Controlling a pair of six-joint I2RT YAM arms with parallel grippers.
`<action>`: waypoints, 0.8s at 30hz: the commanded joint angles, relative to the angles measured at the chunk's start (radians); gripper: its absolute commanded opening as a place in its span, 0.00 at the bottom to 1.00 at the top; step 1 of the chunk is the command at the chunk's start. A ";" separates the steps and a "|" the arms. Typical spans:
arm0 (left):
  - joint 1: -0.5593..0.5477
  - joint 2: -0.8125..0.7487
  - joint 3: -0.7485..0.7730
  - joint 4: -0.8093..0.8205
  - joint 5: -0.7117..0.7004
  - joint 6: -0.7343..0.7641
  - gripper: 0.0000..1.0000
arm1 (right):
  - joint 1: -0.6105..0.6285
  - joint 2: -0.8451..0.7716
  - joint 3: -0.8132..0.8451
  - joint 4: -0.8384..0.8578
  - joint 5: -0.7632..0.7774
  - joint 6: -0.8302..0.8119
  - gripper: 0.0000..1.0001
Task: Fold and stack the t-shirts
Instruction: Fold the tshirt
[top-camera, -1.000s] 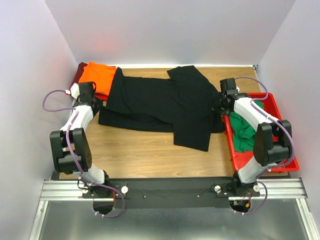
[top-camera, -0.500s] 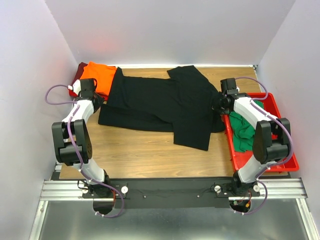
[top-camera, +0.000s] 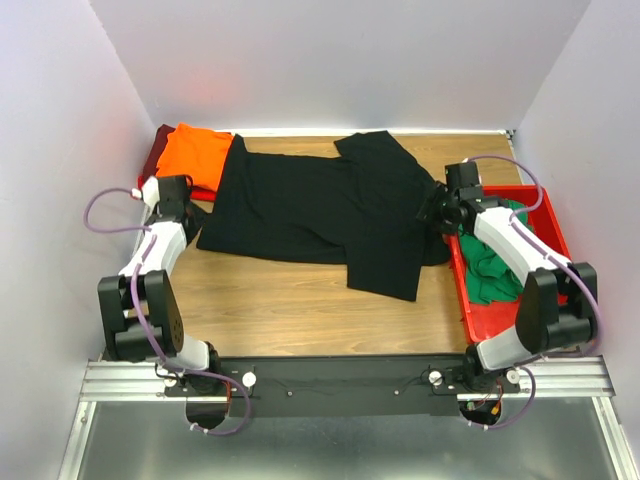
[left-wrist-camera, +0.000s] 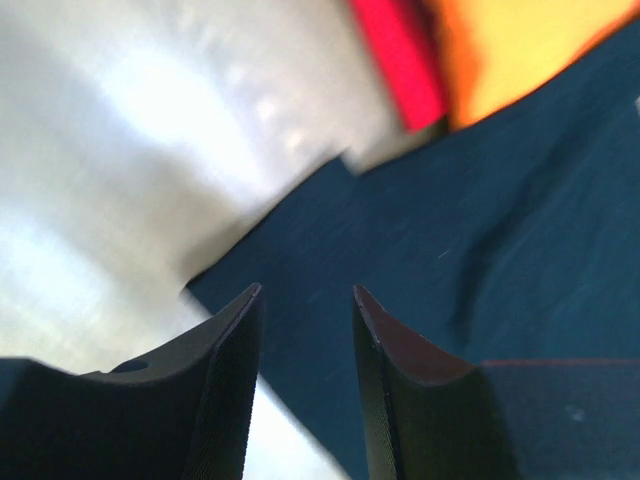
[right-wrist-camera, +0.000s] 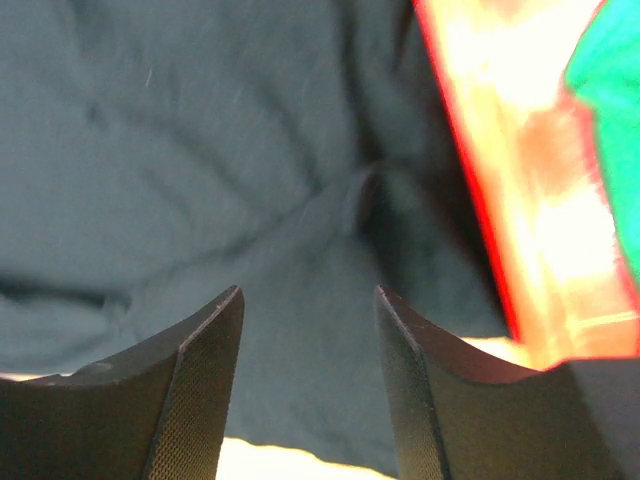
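Observation:
The black t-shirt (top-camera: 330, 205) lies spread across the wooden table, partly folded, with a sleeve pointing toward the near edge. My left gripper (top-camera: 192, 212) is at its left edge, open and holding nothing; in the left wrist view (left-wrist-camera: 307, 290) the black cloth (left-wrist-camera: 480, 230) lies below its fingers. My right gripper (top-camera: 438, 212) is at the shirt's right edge, also open and holding nothing (right-wrist-camera: 308, 290), above the cloth (right-wrist-camera: 200, 150). The orange t-shirt (top-camera: 195, 150) rests on the dark red one (top-camera: 160, 150) at the back left. The green t-shirt (top-camera: 490, 265) lies in the bin.
A red plastic bin (top-camera: 575, 325) stands along the table's right side, its wall close to my right gripper (right-wrist-camera: 490, 230). White walls close in the left, back and right. Bare wood (top-camera: 290, 300) runs between the black shirt and the arm bases.
Both grippers have gone from shut to open and let go of the black shirt's edges. The left gripper has drawn back slightly toward the near side; the shirt lies flat.

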 joint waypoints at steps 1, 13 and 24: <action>-0.010 -0.039 -0.114 0.020 0.015 -0.044 0.46 | 0.068 -0.050 -0.087 0.000 -0.026 0.027 0.59; -0.048 0.016 -0.171 0.073 0.017 -0.075 0.46 | 0.136 -0.129 -0.247 -0.011 -0.002 0.056 0.61; -0.050 0.076 -0.162 0.092 -0.038 -0.077 0.46 | 0.194 -0.166 -0.335 -0.039 -0.026 0.073 0.66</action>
